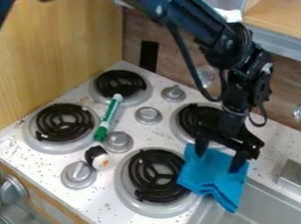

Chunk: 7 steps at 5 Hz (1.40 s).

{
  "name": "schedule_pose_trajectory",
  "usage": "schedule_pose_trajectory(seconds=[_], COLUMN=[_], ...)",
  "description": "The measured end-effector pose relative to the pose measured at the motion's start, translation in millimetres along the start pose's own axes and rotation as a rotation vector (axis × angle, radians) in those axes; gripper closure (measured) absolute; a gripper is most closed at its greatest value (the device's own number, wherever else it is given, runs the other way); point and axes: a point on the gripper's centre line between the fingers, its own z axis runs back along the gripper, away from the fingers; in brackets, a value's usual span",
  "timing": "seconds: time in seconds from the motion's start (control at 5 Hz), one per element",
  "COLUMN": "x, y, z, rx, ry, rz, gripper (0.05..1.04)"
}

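Folded cloth (215,176): matt fabric, soft
Sink (271,220): smooth metal, satin
Side panel (55,50): wood, light grain
Marker (108,117): smooth plastic
Burner coils (157,175): dark metal, ridged

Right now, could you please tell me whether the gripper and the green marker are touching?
Apart. The camera view shows speckled white stove top between the green marker and the gripper, which is at the blue cloth.

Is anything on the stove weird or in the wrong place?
Yes! A green marker lies among the burners, which is odd because markers are for drawing. The blue cloth under the gripper looks rumpled, too.
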Motion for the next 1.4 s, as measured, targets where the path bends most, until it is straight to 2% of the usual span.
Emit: schedule_pose_trajectory(seconds=[0.2, 0.4, 0.6, 0.8, 1.0, 1.2, 1.4], x=[-0.1, -13.6, -16.8, -19.9, -14.8, 1.8, 11.7], y=[0.6, 5.5, 6.8, 9.3, 24.5, 51.1, 76.3], z=[-15.9, -25.0, -24.9, -25.7, -24.9, -18.4, -21.2], rx=[0.02, 0.033, 0.034, 0.037, 0.035, 0.022, 0.007], ry=[0.037, 0.052, 0.062, 0.081, 0.09, 0.077, 0.09], rz=[0.004, -0.015, -0.009, -0.012, 0.018, 0.097, 0.173], gripper=[0.112, 0.377, 0.648, 0.864, 0.968, 0.989, 0.989])
